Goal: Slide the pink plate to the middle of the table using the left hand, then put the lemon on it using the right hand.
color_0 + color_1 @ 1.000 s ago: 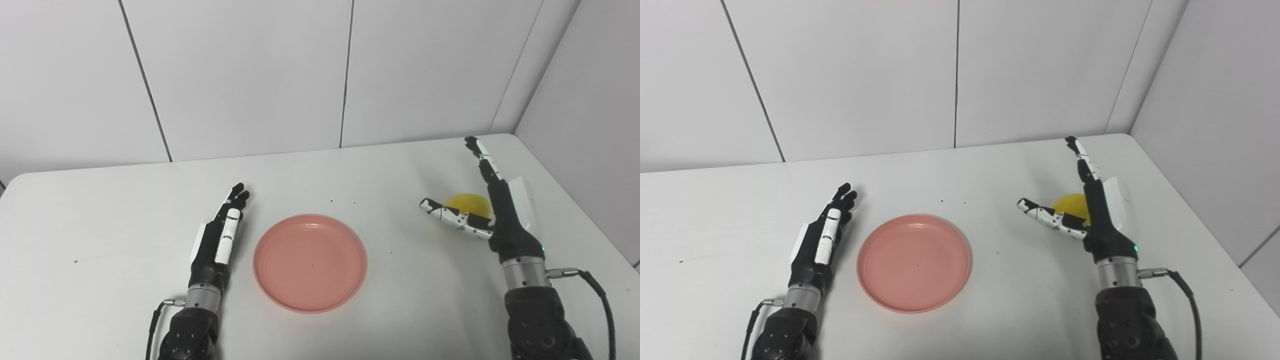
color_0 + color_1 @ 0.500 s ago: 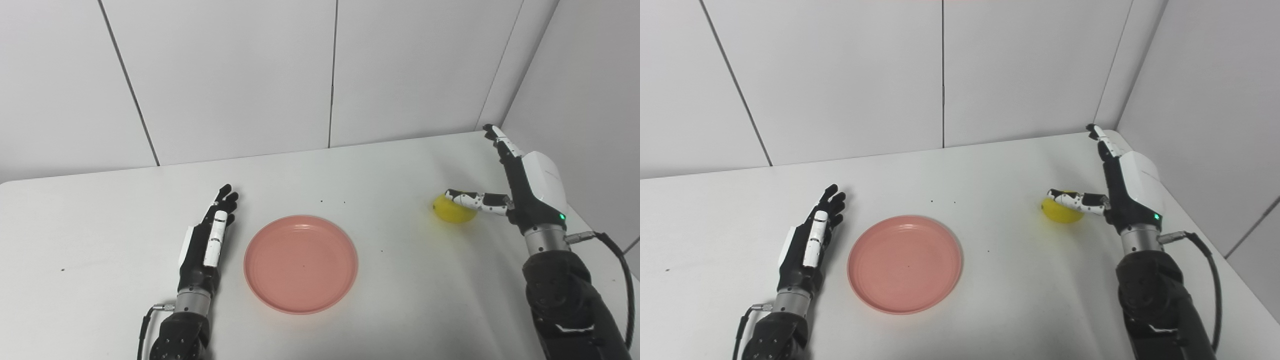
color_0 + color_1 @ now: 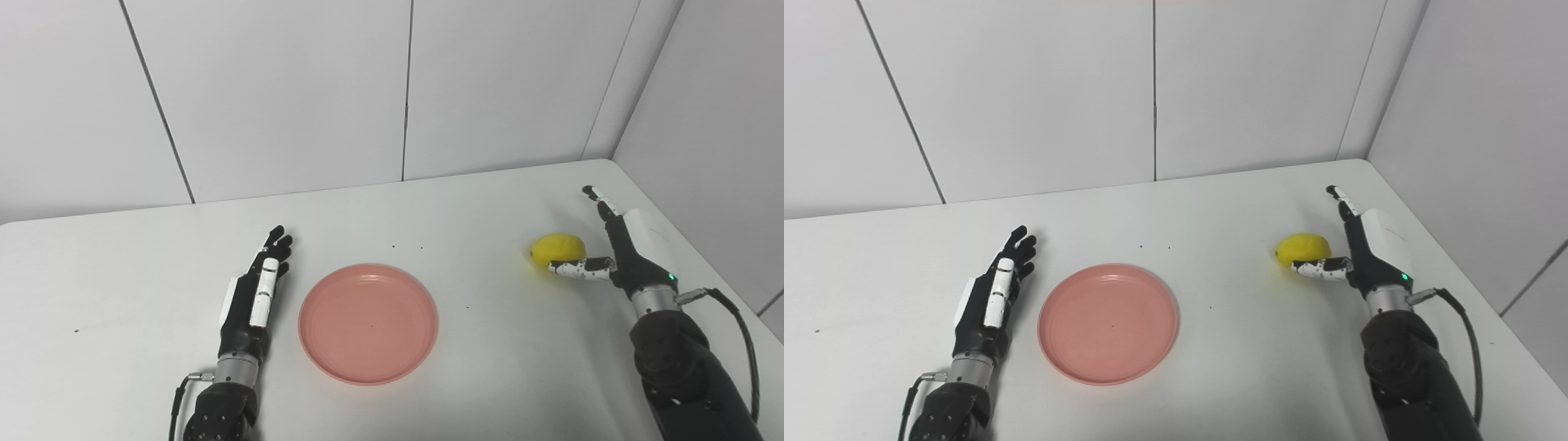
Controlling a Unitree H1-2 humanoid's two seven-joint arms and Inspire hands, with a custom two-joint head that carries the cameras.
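Both forearms run off the near edge of the pictures, so only part of each shows. The bench (image 3: pixel 465 343) is cut at the left, near and right edges. The right hand (image 3: pixel 625 257) covers the near right part of the lemon (image 3: pixel 556 248), and whether its thumb touches the fruit cannot be told. The left hand (image 3: pixel 252 300) lies edge-on, its palm hidden. A few dark specks beyond the pink plate (image 3: pixel 368 323) are too small to identify.
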